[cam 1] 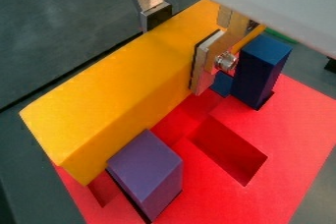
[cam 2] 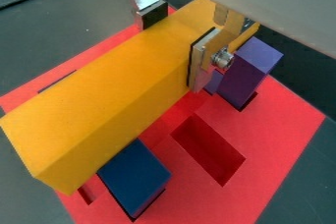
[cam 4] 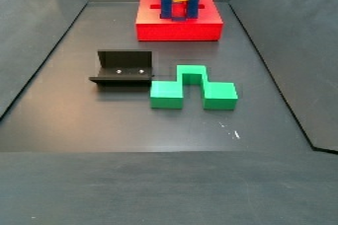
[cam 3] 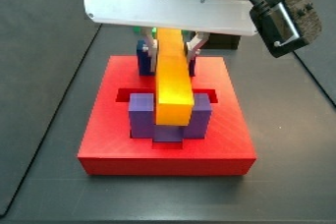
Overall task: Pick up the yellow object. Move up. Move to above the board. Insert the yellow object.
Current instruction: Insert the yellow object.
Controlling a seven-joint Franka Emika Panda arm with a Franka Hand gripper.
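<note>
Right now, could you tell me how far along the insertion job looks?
Pickup and transfer look done: the gripper is shut on the yellow object, holding it over the board. In hand is the insertion: in a side view the bar lies between the purple block and its neighbour, still raised. Left: seating it fully and letting go.
</note>
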